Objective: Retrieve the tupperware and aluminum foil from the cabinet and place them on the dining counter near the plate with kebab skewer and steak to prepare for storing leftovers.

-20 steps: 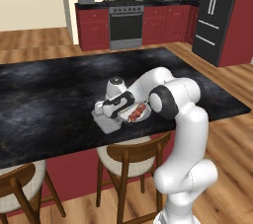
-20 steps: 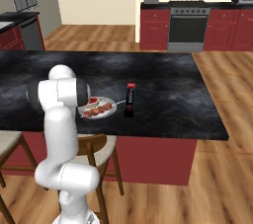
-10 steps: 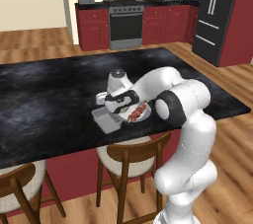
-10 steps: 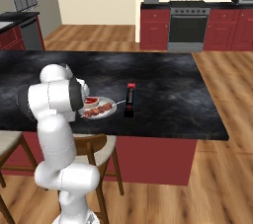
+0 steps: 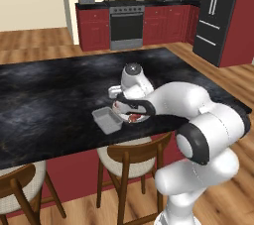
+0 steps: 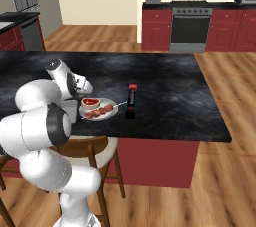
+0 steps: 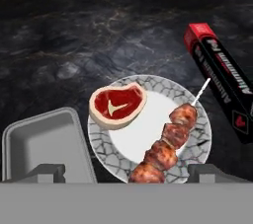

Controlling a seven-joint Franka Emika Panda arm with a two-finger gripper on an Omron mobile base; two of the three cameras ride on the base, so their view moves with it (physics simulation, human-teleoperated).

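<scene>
The pale grey tupperware (image 5: 106,120) sits upright on the black dining counter (image 5: 49,95), just left of the round plate (image 5: 133,118). The hand view looks down on the tupperware (image 7: 44,144), the plate (image 7: 131,139) with a steak (image 7: 117,104) and a kebab skewer (image 7: 165,144), and the black aluminum foil box (image 7: 222,82) lying just right of the plate. My gripper (image 7: 127,172) hovers open above the tub and plate with nothing between its fingers. The foil box (image 6: 131,101) also lies flat beside the plate (image 6: 107,113). The cabinet is out of view.
Wooden stools (image 5: 126,159) stand under the counter's near edge. Behind the counter (image 6: 170,86) are red base cabinets, a stove (image 5: 126,23) and a black fridge (image 5: 218,16). Bare marble stretches left and behind the plate.
My gripper opened and let go of the tupperware, which now rests by the plate. The hand then lifted a little above it.
</scene>
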